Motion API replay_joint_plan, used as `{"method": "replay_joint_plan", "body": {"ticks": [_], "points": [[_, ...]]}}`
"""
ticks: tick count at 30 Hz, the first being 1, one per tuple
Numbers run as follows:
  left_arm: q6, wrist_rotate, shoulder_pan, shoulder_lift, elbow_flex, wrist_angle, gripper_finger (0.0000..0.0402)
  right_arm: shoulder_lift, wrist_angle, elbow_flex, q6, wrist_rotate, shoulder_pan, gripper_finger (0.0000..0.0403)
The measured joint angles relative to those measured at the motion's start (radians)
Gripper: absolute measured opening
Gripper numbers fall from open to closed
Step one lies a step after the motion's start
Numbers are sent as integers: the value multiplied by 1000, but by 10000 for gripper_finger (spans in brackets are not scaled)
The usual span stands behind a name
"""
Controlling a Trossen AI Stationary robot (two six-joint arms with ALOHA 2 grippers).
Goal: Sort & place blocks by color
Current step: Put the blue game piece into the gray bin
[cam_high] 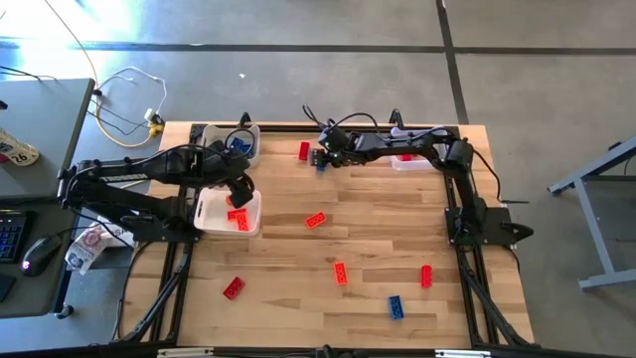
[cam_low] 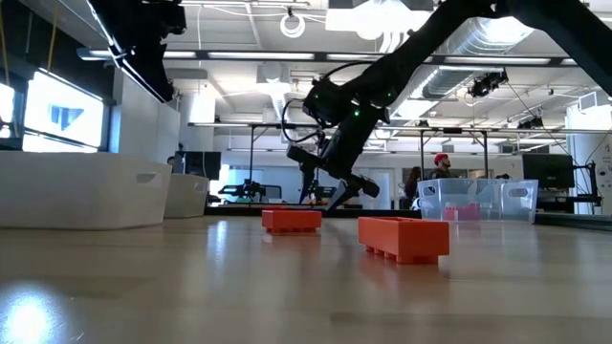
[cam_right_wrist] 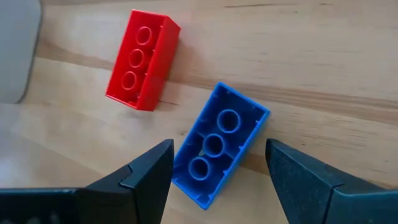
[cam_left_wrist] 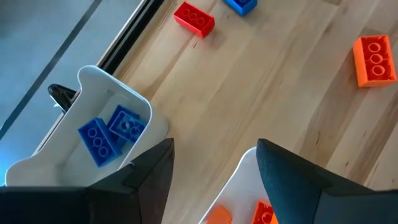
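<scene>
Blocks everywhere on the desk [cam_high: 378, 229], and one blue block [cam_right_wrist: 219, 144] singled out — lying underside up, hollow tubes showing, right between the spread fingers of the right pincer [cam_right_wrist: 217, 177] near the far edge. Not pinched yet; dark fingers either side, gap to spare. Just beside it, a red block [cam_right_wrist: 143, 59], also underside up, apart from the blue one.

Looks like the approach step of a pick: lined up, hovering low. Next move probably calls for a short descent and a squeeze across the narrow sides, without nudging the red neighbour.

Over to the left pincer [cam_left_wrist: 211, 180] — fingers spread, nothing held, poised above the near white bin [cam_high: 212, 214]. Orange pieces [cam_high: 237, 218] inside that one. Behind it, a second white bin [cam_left_wrist: 93, 90] with two blue blocks [cam_left_wrist: 112, 132] in it — the likely home for the blue one in hand.

A clear bin [cam_low: 478, 199] at the right arm's side, something pinkish-red inside, hard to make out.

Scattered on the open wood: orange blocks [cam_high: 315, 220], a red one [cam_high: 234, 288] near the front left, a lone blue one [cam_high: 396, 306] at the front — plenty left to sort.
</scene>
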Motion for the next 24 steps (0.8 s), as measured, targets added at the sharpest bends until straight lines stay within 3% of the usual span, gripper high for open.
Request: {"method": "replay_joint_plan", "body": {"ticks": [24], "points": [[27,-37,0,1,-1,28,212,4,25,0,58,11,-24,241]]}}
